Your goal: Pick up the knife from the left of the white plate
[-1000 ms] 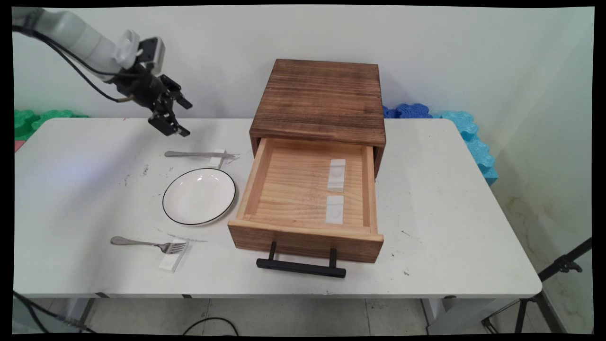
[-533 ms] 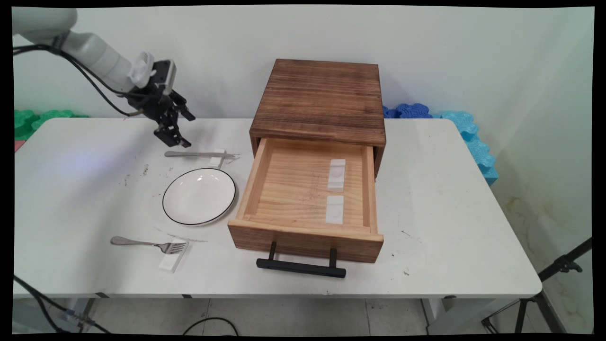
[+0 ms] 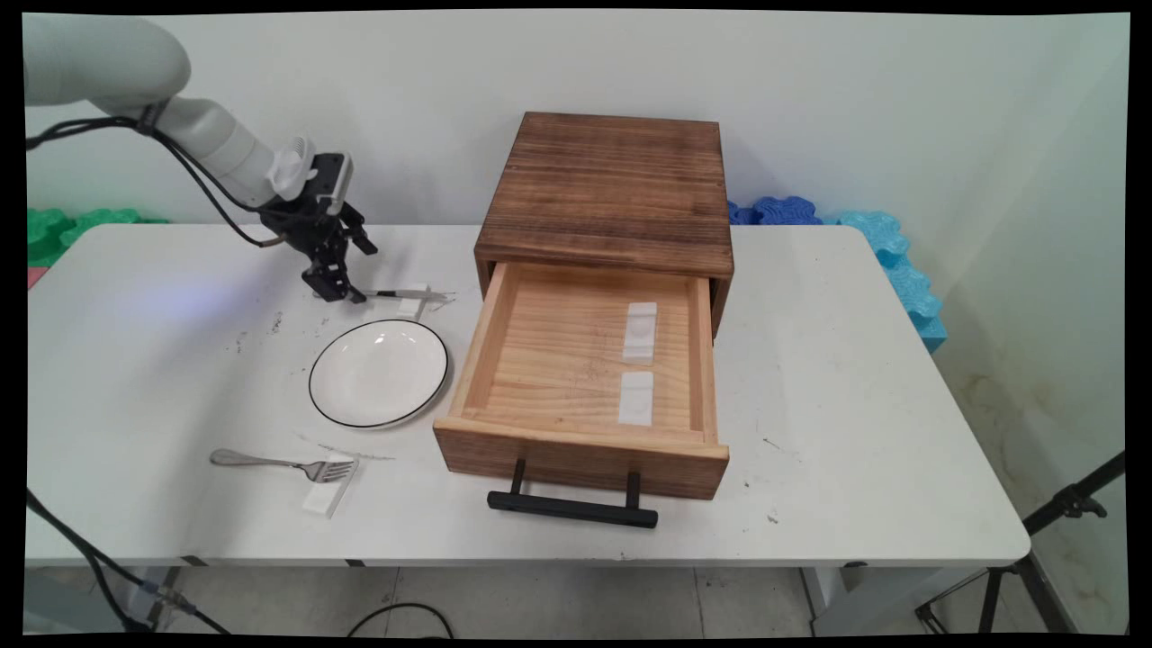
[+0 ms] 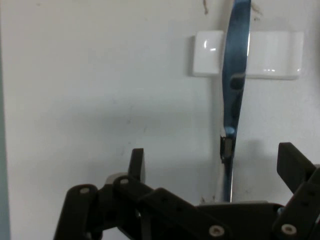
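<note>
The tool (image 4: 215, 162), its fingers spread, hangs low over the handle of a knife (image 4: 234, 90) lying on the table (image 3: 810, 378), blade across a white rest (image 4: 270, 55), beyond the plate (image 3: 379, 373).

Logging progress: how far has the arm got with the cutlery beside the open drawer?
Done: light wooden drawer stands pulled open, holding only two white rests. In hand: open black pincer low astride the slim silver utensil, not gripping. Left: utensil, silver fork and white black-rimmed plate all lie on the white table.
</note>
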`<state>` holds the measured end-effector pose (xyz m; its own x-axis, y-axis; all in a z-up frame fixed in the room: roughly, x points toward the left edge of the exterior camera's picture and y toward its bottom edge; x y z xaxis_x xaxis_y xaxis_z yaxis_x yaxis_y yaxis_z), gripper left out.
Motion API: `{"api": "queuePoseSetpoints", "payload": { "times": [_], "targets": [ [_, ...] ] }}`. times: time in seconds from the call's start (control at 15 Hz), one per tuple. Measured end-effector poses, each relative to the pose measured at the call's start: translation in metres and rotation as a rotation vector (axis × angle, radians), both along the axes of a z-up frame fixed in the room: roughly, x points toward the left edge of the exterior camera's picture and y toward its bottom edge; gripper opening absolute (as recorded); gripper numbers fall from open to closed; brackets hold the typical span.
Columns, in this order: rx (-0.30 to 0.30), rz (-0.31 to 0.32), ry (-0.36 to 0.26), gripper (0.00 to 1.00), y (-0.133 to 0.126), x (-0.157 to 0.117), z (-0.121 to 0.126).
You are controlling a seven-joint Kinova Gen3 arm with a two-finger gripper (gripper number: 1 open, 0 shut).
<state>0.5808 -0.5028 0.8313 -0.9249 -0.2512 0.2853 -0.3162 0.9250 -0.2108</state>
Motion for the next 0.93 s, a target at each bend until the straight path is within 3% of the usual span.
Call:
{"api": "queuePoseSetpoints", "payload": {
  "times": [0.93],
  "targets": [
    [0.012, -0.022, 0.004, 1.00, -0.014, -0.018, -0.017]
  ]
}}
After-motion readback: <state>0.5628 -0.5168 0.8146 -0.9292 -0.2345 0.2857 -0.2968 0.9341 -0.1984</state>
